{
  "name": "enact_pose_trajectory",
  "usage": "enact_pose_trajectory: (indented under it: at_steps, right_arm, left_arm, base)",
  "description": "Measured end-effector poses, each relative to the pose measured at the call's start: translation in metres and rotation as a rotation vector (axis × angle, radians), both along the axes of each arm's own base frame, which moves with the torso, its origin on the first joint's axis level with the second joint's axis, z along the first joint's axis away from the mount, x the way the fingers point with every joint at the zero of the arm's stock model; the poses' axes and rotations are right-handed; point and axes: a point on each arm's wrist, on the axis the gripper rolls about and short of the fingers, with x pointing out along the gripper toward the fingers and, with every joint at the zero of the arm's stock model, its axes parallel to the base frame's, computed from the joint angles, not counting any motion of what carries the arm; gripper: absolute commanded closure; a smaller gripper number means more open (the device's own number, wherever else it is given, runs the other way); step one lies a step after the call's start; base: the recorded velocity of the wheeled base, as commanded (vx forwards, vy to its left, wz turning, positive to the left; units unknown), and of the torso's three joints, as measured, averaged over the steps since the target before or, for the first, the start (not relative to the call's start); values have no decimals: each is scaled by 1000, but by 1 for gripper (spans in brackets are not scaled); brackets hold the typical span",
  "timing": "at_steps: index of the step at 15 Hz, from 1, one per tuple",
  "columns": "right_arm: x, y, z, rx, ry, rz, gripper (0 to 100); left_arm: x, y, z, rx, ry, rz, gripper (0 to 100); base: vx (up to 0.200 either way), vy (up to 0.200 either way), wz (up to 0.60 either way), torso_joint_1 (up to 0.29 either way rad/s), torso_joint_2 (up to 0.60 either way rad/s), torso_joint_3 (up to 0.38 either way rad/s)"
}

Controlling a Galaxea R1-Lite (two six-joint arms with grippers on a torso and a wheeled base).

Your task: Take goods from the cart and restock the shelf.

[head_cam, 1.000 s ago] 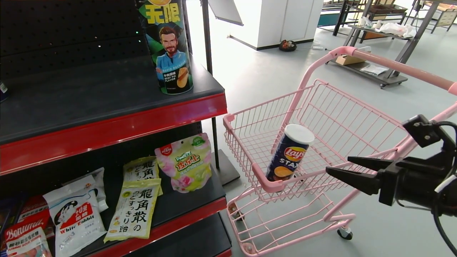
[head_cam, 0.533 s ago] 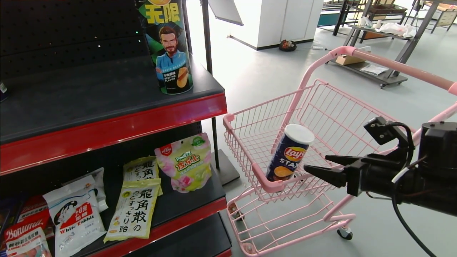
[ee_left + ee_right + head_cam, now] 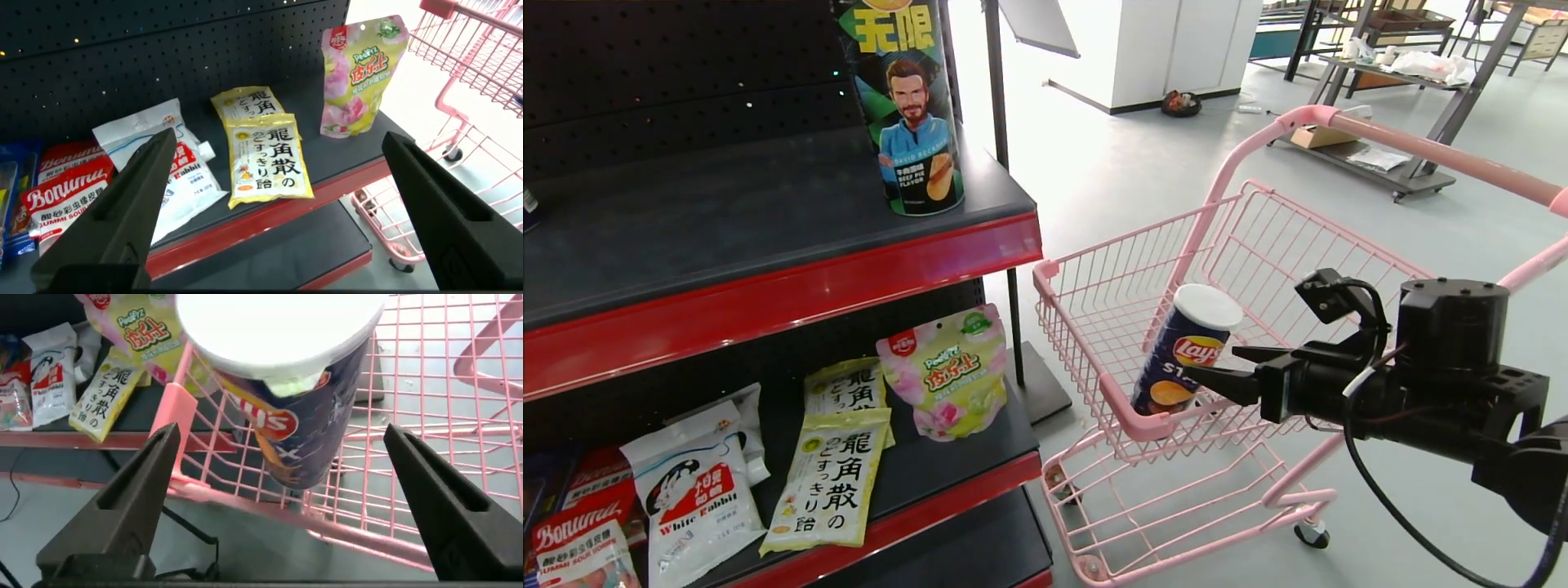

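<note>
A dark blue chips can point(image 3: 1186, 351) with a white lid leans in the front corner of the pink wire cart point(image 3: 1094, 269). My right gripper point(image 3: 1215, 363) is open, level with the can's upper half, its tips just beside it. In the right wrist view the can point(image 3: 286, 392) sits between the spread fingers of the right gripper point(image 3: 282, 433), untouched. My left gripper point(image 3: 278, 139) is open in front of the lower shelf point(image 3: 327, 184), with nothing between its fingers. A tall green and black can point(image 3: 907, 106) stands on the upper shelf point(image 3: 727, 220).
Snack bags lie on the lower shelf: a pink-green pouch point(image 3: 947, 371), yellow packets point(image 3: 833, 482), white candy bags point(image 3: 694, 498). The upper shelf has a red front lip point(image 3: 792, 286). The cart's handle point(image 3: 1421, 151) rises at the right. Grey floor lies behind.
My right gripper has moved left over the cart's rim, from well clear of the chips can to right beside it, staying open. The can and shelf goods have not moved.
</note>
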Motion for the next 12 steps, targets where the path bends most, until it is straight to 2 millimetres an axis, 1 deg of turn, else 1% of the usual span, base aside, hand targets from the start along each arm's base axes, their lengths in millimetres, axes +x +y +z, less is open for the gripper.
enact_pose_trajectory:
  at_steps: [2, 7, 12]
  right_arm:
    - [11, 3, -5, 1, -2, -4, 0]
    - [45, 13, -12, 1, -14, -29, 0]
    - [69, 20, -23, 3, -9, -33, 0]
  left_arm:
    - [0, 0, 0, 0, 0, 1, 0]
    - [0, 0, 0, 0, 0, 2, 0]
    - [0, 0, 0, 0, 0, 2, 0]
  base:
    - [0, 0, 0, 0, 0, 0]
    - [0, 0, 0, 0, 0, 0]
    - [0, 0, 0, 0, 0, 0]
